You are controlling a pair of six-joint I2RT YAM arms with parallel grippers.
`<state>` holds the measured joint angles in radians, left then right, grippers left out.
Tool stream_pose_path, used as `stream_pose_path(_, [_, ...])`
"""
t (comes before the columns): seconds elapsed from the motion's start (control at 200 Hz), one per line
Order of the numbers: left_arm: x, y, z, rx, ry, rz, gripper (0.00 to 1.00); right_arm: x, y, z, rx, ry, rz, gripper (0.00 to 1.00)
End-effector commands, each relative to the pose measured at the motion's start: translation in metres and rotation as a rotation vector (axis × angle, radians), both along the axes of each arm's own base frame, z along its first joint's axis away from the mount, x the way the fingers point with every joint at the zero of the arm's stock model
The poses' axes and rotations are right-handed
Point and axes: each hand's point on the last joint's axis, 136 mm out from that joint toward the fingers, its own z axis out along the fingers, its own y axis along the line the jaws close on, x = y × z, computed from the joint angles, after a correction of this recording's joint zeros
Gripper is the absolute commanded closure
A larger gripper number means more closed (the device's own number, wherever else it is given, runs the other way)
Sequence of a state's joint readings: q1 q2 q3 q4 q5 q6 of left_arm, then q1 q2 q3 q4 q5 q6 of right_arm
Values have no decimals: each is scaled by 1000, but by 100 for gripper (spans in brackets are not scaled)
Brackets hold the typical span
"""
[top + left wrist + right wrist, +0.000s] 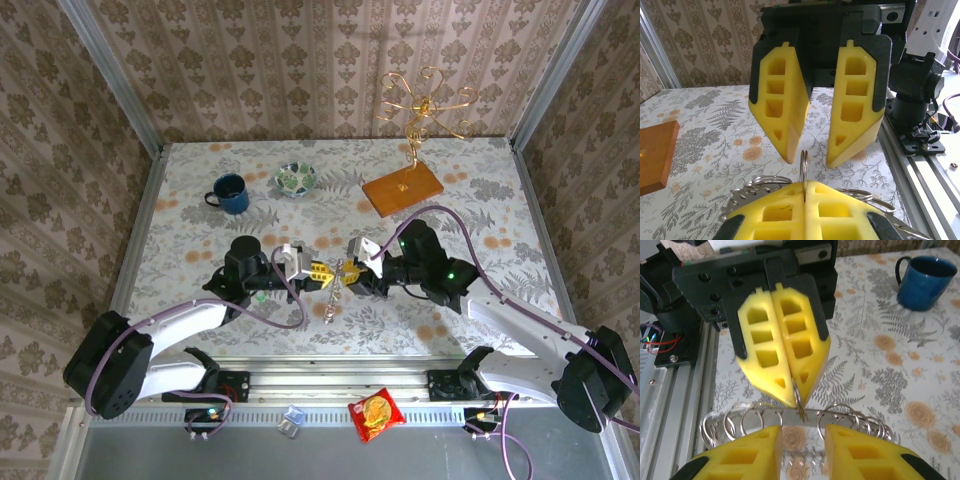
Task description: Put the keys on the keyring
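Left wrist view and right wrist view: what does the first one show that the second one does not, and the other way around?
Left wrist view: a wooden board at the left edge, and the front of the right claw, which is open.
Right wrist view: a blue mug at the upper right, and the front of the left claw, which is shut on a thin keyring.
Both: the two claws facing each other, that keyring between them, more metal rings and the floral table.

Keyring (803,165): thin silver ring, edge-on, clamped between the closed fingers of the left gripper (805,186), its free end meeting a row of rings (850,417).
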<state>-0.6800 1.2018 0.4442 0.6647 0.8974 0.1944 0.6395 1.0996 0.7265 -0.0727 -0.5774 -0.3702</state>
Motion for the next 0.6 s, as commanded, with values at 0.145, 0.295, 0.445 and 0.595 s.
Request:
stream_pose_path(0.145, [-6,-3,8,-41,-20,-30,100,-4,10,7,45,-41,48,78])
stream_pose_path(0.295, [-6,-4,9,-46,-20,-34,100,-5,13,8,49,-38,61,84])
stream_pose_path(0.445, [-6,-5,9,-50,-22,-34,100,-6,16,9,49,-34,77,90])
stream_pose_path(0.595, [0,-4,9,-42,-20,4,86,-6,13,10,19,-43,79,100])
